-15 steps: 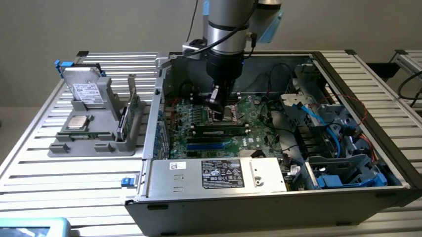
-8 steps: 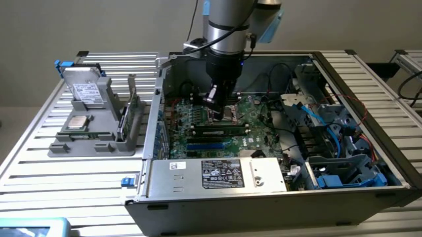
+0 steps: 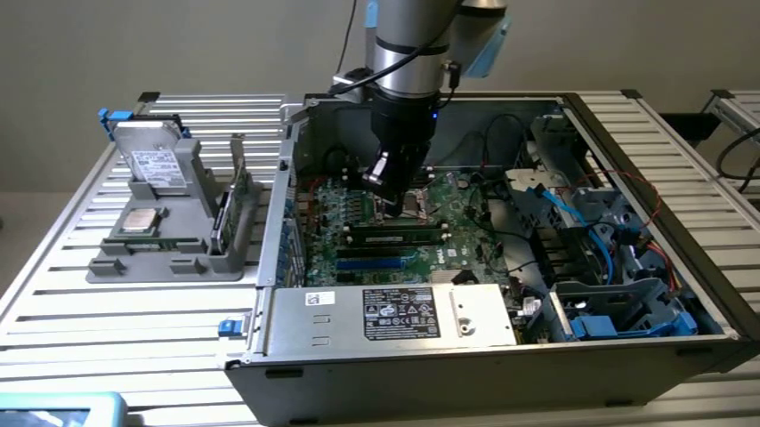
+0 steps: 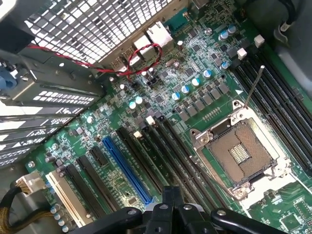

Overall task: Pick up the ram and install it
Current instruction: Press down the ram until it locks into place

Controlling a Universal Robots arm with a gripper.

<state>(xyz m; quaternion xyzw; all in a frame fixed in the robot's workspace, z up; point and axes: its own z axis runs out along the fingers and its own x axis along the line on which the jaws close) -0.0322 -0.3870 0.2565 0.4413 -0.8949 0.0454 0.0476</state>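
My gripper (image 3: 383, 182) hangs tilted inside the open computer case (image 3: 665, 294), just above the motherboard (image 3: 356, 218) beside the empty processor socket (image 3: 416, 206). Its fingers are shut and nothing shows between them. In the wrist view the gripper (image 4: 169, 197) hovers over long black slots (image 4: 165, 156) next to the socket (image 4: 241, 153). What looks like the ram (image 3: 398, 237), a long narrow stick with dark chips, sits in a slot just in front of the socket, between pale end clips. My gripper is above and behind it and not touching it.
A grey holder (image 3: 178, 262) stands at the exterior view's left with a hard drive (image 3: 155, 165), a square silver chip (image 3: 142, 221) and an upright green card (image 3: 241, 200). The case holds a power supply (image 3: 398, 313), blue cables (image 3: 570, 205) and a red wire (image 4: 136, 61).
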